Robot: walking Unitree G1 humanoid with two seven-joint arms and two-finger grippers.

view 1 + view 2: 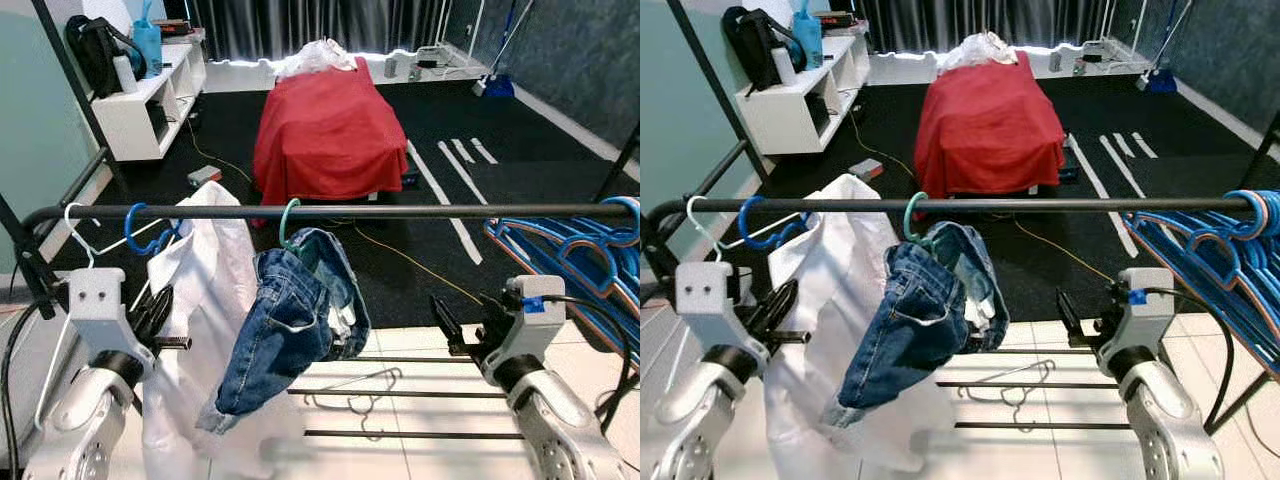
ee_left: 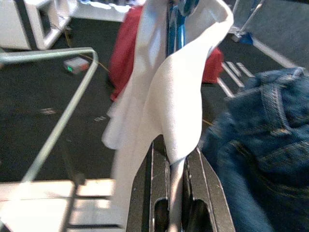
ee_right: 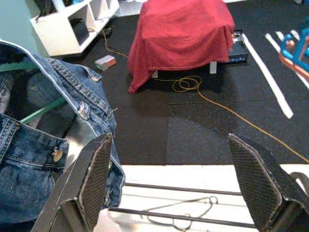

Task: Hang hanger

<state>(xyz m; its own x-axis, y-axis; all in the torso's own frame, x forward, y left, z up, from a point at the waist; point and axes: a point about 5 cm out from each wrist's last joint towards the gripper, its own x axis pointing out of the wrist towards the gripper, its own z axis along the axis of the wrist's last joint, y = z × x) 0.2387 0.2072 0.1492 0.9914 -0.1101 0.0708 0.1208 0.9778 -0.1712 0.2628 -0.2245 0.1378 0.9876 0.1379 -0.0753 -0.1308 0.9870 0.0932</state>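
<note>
Rail (image 1: 400, 211) runs straight across in front of us, and that is where everything hangs. Our left pincer (image 1: 160, 315) has its fingers together, clamped on the upper side of the white garment (image 1: 210, 300); in the left wrist view the cloth is pinched right between the two black fingers (image 2: 149, 193). That garment hangs from the blue hanger (image 1: 150, 238), whose hook sits over the rail up and just above the left pincer, with a white hanger (image 1: 80, 235) beside it. To that pincer's right, the jeans (image 1: 290, 320) dangle from a green hanger (image 1: 288, 225), also already hooked on.

Our right pincer (image 1: 455, 330) stands apart, fingers wide, holding nothing, with the jeans off to its left and the bundle of blue hangers (image 1: 580, 255) to its right. The hanger's long axis lies along the rail, so we judge the left arm is the nearer one, and the next call is letting go cleanly without dragging the cloth off.
</note>
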